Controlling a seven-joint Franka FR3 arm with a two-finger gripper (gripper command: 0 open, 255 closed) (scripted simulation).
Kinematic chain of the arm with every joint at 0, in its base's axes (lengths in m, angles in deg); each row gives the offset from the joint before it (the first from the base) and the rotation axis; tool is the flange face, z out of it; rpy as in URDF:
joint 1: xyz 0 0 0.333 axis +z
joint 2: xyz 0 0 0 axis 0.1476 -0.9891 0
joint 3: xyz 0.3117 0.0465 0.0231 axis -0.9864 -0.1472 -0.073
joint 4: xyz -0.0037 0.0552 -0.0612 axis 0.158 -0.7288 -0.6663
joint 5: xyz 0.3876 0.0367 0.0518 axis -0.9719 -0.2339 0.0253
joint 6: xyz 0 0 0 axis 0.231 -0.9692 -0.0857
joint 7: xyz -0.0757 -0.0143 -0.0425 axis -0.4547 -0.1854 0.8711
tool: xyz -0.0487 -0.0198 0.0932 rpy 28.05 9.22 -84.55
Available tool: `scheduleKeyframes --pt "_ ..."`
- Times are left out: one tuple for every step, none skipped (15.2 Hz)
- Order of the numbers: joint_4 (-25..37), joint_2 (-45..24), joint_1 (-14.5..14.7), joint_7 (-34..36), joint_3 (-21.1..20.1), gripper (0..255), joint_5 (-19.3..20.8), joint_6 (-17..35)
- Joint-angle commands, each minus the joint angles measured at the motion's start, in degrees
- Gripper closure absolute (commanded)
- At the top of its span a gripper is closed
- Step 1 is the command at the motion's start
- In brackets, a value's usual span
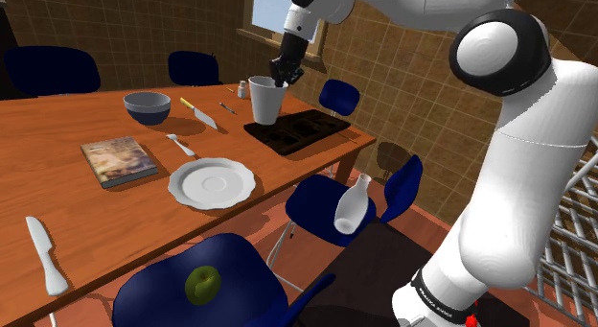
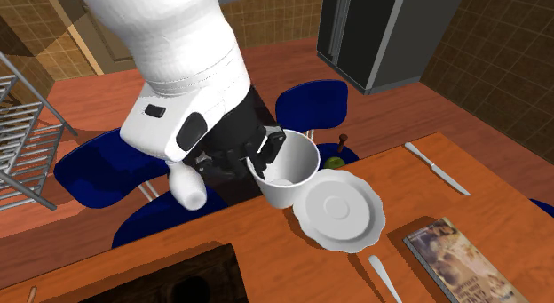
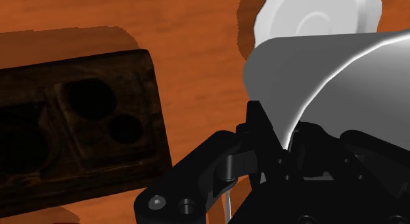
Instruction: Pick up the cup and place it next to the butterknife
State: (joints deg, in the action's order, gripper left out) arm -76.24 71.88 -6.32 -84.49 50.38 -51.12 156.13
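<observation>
While the fingers (image 1: 280, 76) clasp one white cup (image 1: 265, 103), one plate (image 1: 212, 182) and one bowl (image 1: 147, 106) sit nearby.

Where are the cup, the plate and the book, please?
cup (image 1: 265, 103), shoulder view, its outer wall.
plate (image 1: 212, 182), shoulder view, its bare centre.
book (image 1: 119, 160), shoulder view, its cover.

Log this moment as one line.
gripper: shut on cup rim | cup: white, upright, appears lifted off table | butterknife: lying far from cup | placement: not yet done
</observation>
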Motion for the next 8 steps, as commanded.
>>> scheduleKeyframes --pt "-1.3 0.3 1.5 2.1 -0.9 255 0.2 1.4" --pt "-1.9 0.4 2.3 3.2 -1.3 255 0.3 2.3" --pt "-2.4 0.4 3.1 4.3 -1.8 255 0.4 3.1" --pt "-2.9 0.4 3.9 5.4 -2.2 255 0.4 3.8" --pt "-3.3 0.3 4.7 6.5 -2.7 255 0.5 4.6" --pt "-3.6 0.1 5.5 7.6 -3.2 255 0.6 5.3" --pt "-3.8 -0.1 6.2 8.7 -3.6 255 0.7 6.0" --pt "-4.0 -0.4 7.0 9.8 -4.0 255 0.7 6.7"
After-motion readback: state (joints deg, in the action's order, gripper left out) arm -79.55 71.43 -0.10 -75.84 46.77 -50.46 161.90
